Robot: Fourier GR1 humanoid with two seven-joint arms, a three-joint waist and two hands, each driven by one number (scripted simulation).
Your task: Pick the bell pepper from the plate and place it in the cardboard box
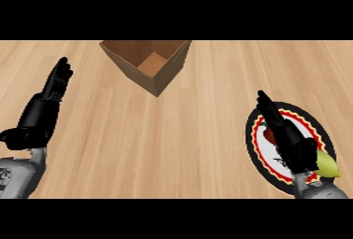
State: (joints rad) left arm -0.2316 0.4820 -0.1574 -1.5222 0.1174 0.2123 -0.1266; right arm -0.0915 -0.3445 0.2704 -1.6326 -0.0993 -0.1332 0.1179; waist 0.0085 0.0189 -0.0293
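Basically still at the start: nothing picked, nothing in the box.

Right hand (pixel 288 140) is over the plate (pixel 257 158) at about 4 o'clock in the head view, fingers straight and pressed together, pointing toward 11 o'clock. Not curled round anything that I can see. It hangs over the plate's middle and covers most of it.

Bell pepper (pixel 270 135): a red sliver with a bit of green shows on the plate, just left of the right hand's fingers. Mostly hidden, so I can't tell if the hand touches it. A yellow-green item (pixel 327 165) sits at the plate's 4 o'clock rim, partly under the wrist; can't name it for sure.

Cardboard box (pixel 153 63) is at 12 o'clock, open top, tilted look, nothing visible inside. Well apart from the plate.

Left hand (pixel 53 86) rests at 9 o'clock, fingers straight and up, holding nothing.

Left to do, my read: grasp the pepper, lift, carry toward 11 o'clock to the box, release.

Writing: none readable. Plate has a black rim, a red-yellow zigzag band and a dark mark, not legible.
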